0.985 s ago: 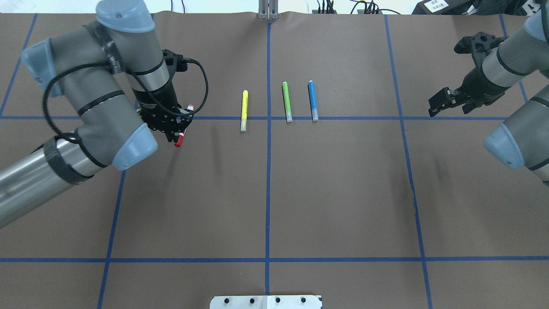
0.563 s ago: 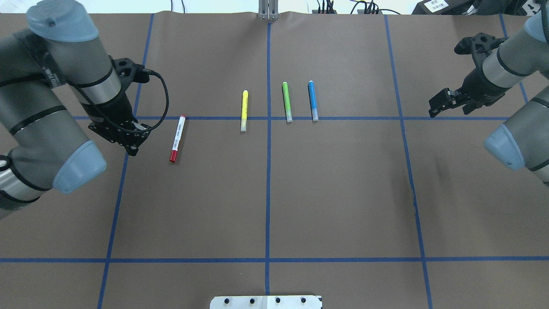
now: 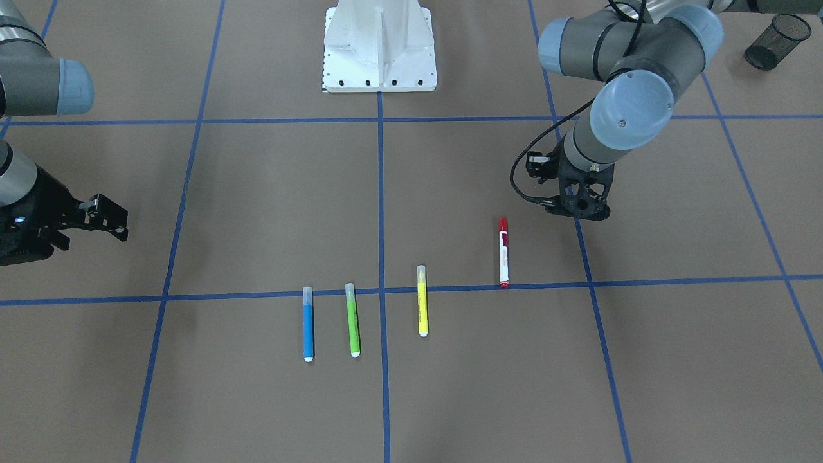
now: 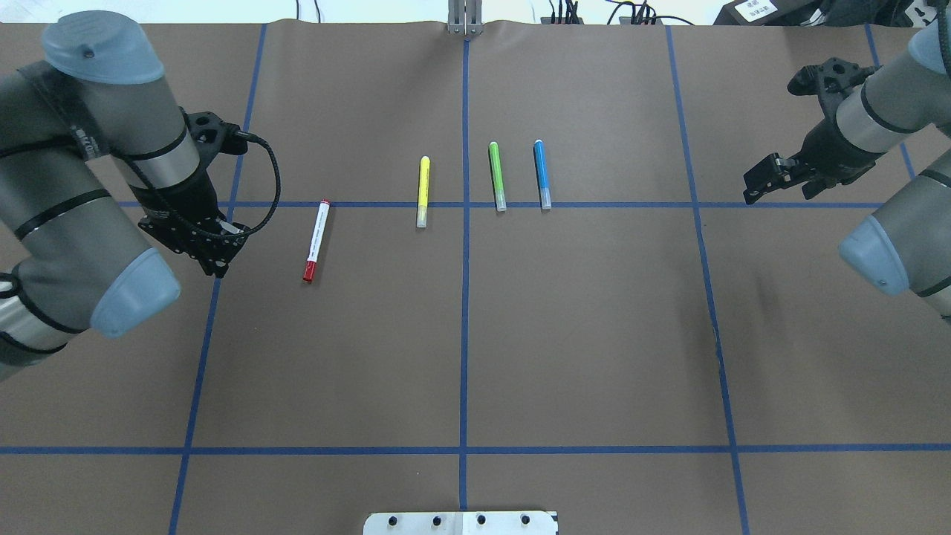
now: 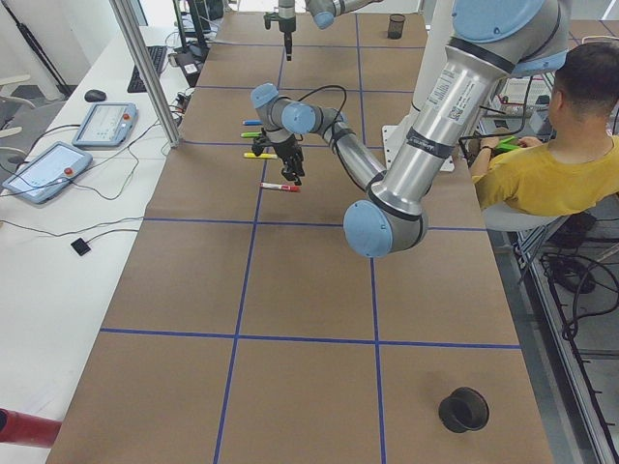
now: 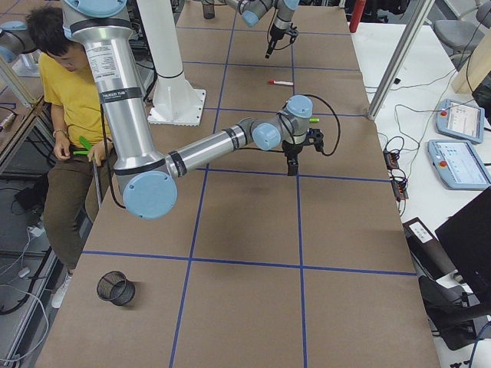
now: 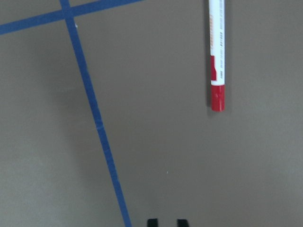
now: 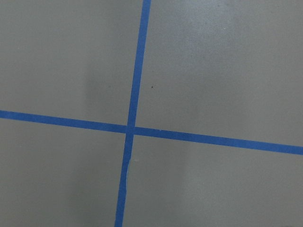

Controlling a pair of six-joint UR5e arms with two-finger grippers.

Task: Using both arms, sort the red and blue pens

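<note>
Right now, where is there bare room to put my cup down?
Bare: the stretch between the base plate and the red marker, and the patch between the blue pen and the right hand. Crowded: yellow pen, green pen and blue pen lie close together, and the left hand hangs by the marker.

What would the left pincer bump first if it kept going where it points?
The left pincer points down, so probably the brown table cover by the blue tape line; the red marker lies off to one side.

The green highlighter (image 4: 496, 176) lies close beside the blue highlighter (image 4: 541, 174).
</note>
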